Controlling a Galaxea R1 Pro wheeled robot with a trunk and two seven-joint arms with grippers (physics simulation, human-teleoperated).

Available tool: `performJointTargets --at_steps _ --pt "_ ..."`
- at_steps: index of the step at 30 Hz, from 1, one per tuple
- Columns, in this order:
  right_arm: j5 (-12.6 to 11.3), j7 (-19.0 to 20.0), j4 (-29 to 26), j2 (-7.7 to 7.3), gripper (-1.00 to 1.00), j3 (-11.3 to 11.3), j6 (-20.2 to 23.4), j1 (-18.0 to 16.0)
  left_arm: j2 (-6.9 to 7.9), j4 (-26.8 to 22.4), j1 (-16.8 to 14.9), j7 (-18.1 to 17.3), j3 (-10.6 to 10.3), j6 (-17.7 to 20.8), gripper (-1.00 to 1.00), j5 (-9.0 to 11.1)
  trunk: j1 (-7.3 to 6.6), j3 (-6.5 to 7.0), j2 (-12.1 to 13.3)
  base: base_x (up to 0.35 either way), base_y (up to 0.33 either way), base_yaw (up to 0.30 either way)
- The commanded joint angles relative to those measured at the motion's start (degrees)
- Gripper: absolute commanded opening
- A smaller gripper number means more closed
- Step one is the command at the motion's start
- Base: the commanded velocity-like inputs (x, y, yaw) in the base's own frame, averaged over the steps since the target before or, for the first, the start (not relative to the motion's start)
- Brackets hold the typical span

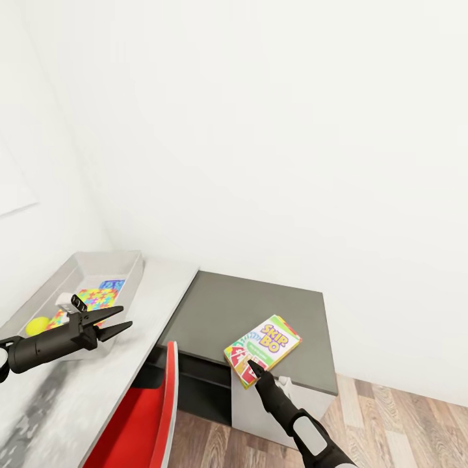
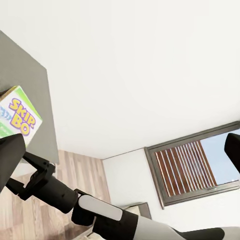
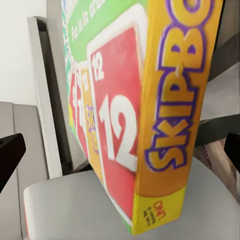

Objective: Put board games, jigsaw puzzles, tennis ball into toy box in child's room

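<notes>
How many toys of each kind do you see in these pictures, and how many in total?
Board games: 1, the Skip-Bo box on the dark table, at the right hand.
Jigsaw puzzles: 1 for sure, the colourful puzzle in the toy box; a second cannot be told apart.
Balls: 1, the yellow ball in the toy box.
Total: at least 3.

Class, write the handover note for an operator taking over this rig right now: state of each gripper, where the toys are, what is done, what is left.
Left gripper: open, empty, hovering beside the toy box on the light table.
Right gripper: at the near edge of the Skip-Bo game, fingers apart in the wrist view; grip not confirmed.
Skip-Bo game lies on the dark cabinet, overhanging its front edge.
Done: a jigsaw puzzle, a blue toy and the tennis ball are in the toy box.
Left: grasp the Skip-Bo game and box it; other toys are not visible here.
</notes>
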Motion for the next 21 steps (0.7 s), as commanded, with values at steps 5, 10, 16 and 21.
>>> performJointTargets --at_steps 5,10,16,21 --pt "-0.49 0.11 -0.02 0.04 1.0 -0.28 0.55 -0.03 -0.01 0.04 -0.05 -0.27 0.03 0.22 1.0 -0.19 0.89 -0.79 -1.66 0.0 0.0 0.0" --pt "-0.49 0.11 -0.02 0.04 1.0 -0.28 0.55 -0.03 -0.01 0.02 -0.05 -0.27 0.03 0.22 1.0 -0.18 1.99 -1.69 -3.67 0.0 0.0 0.0" --pt "-0.49 0.11 -0.02 0.04 1.0 -0.28 0.55 -0.03 0.0 0.02 -0.05 -0.27 0.03 0.22 1.0 -0.16 2.21 -1.87 -4.07 0.0 0.0 0.0" --pt "-0.49 0.11 -0.02 0.04 1.0 -0.28 0.55 -0.03 0.01 0.02 -0.05 -0.27 0.03 0.22 1.0 -0.17 2.21 -1.87 -4.07 0.0 0.0 0.0"
